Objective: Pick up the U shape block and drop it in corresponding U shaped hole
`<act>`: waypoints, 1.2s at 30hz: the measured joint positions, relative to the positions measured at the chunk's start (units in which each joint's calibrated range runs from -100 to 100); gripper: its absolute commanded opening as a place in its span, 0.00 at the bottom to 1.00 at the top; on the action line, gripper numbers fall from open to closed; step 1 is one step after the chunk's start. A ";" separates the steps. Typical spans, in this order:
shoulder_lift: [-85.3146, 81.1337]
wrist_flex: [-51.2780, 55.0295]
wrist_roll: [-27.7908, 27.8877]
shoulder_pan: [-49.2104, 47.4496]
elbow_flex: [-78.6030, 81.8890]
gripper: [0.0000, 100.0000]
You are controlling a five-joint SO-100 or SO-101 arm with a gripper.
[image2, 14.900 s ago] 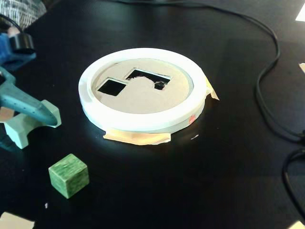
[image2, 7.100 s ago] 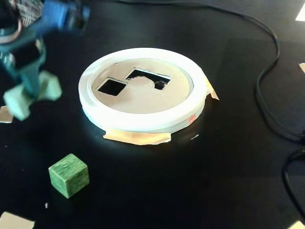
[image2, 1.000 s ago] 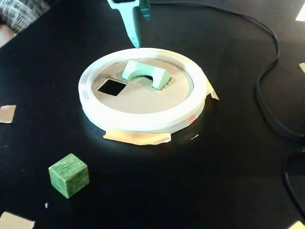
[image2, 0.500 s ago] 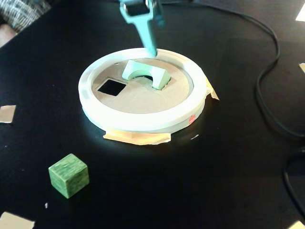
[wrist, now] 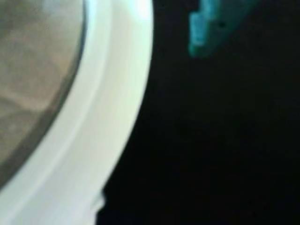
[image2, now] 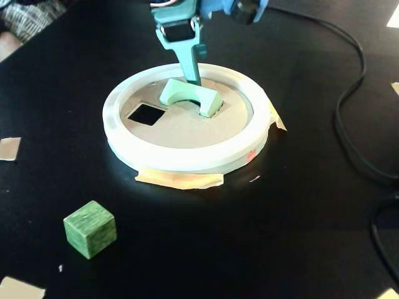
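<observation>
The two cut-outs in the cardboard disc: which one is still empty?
The smaller square cut-out, on the left in the fixed view, is open and dark. The U shaped hole beside it has the U shape block sitting in it, protruding above the disc.

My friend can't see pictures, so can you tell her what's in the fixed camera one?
A pale mint U shape block sits tilted over the U shaped hole in a white-ringed cardboard disc, sticking up rather than dropped in. The teal gripper points down just behind it. A green cube rests on the black table nearby.
</observation>
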 measured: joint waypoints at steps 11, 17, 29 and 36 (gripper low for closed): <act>1.52 5.43 0.54 0.50 -2.54 0.82; -3.57 13.97 0.54 0.50 -2.44 0.81; -6.87 18.14 0.54 -0.30 -2.15 0.81; -8.38 18.33 0.34 -1.90 -2.15 0.81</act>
